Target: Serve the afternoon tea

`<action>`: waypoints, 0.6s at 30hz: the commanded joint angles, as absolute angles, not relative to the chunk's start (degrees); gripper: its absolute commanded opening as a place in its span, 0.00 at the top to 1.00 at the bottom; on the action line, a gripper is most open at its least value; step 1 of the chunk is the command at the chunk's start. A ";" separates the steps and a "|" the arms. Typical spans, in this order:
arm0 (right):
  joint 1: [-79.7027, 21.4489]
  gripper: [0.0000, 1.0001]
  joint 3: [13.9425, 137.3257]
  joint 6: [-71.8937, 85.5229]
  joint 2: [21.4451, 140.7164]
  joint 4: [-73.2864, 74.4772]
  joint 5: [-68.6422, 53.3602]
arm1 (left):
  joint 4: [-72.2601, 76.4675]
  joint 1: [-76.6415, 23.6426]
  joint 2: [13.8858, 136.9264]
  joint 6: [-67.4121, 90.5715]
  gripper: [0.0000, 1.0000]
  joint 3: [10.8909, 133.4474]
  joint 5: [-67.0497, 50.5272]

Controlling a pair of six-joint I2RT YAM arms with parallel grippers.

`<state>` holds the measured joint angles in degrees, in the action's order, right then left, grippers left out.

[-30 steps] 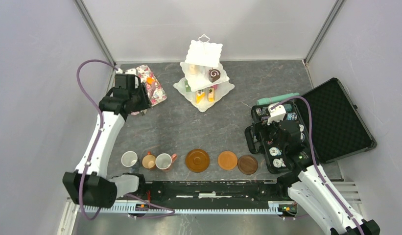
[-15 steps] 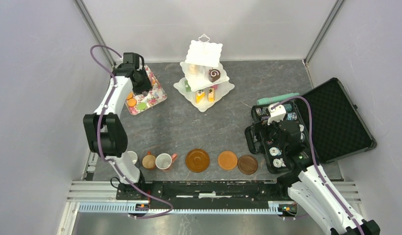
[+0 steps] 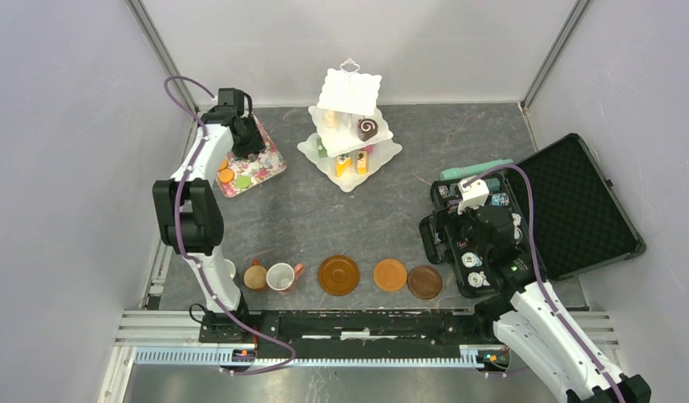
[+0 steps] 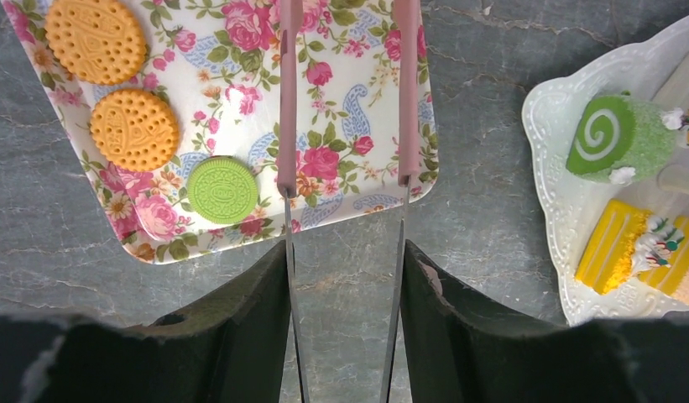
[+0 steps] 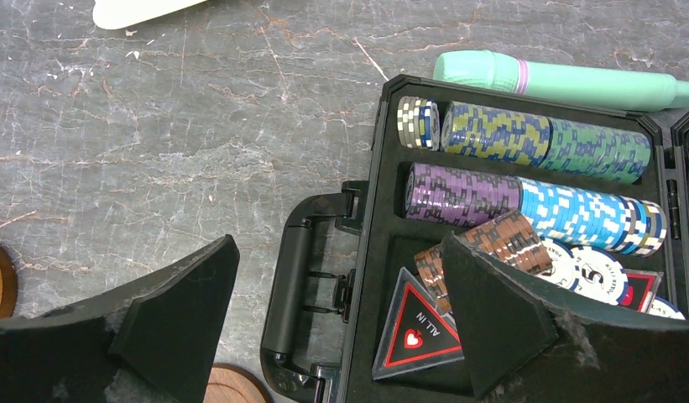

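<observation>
Afternoon tea's three small mugs (image 3: 280, 275) stand in a row at the near left of the grey veined table (image 3: 341, 210), the leftmost half hidden behind my left arm. Beyond them, at the far left, lies the glossy floral tray (image 4: 341, 176), rectangular with rounded corners, holding two orange dimpled biscuits (image 4: 135, 130) and one green ridged one (image 4: 222, 190). My left claw (image 4: 346, 50) hangs over that tray, its black fingers partly spread, holding slim pink-tipped metal tongs; their tips run off the top of the wrist view. To the right rises the white three-tier stand (image 3: 349, 92), scalloped at every edge, carrying toy cakes: a green swirl roll (image 4: 618, 138), yellow slices (image 4: 634, 256) and a brown swirl roll (image 3: 367, 128). The top tier covers part of the middle one. Three round saucers (image 3: 338, 274), smooth brown-orange, line the near edge, apart from the mugs. Far right, my right claw (image 5: 336, 243) gapes fully, empty, above the handle of the black case (image 3: 580, 210). My finger partly covers its ribbed stacks of poker chips (image 5: 525, 134), and a mint cylinder (image 5: 559, 80) lies just behind.
</observation>
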<state>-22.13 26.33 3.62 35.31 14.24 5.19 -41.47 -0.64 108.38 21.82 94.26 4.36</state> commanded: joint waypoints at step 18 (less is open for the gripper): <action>-22.42 0.02 26.37 3.97 35.26 12.87 6.18 | -38.06 -0.53 113.42 22.15 0.48 98.35 5.85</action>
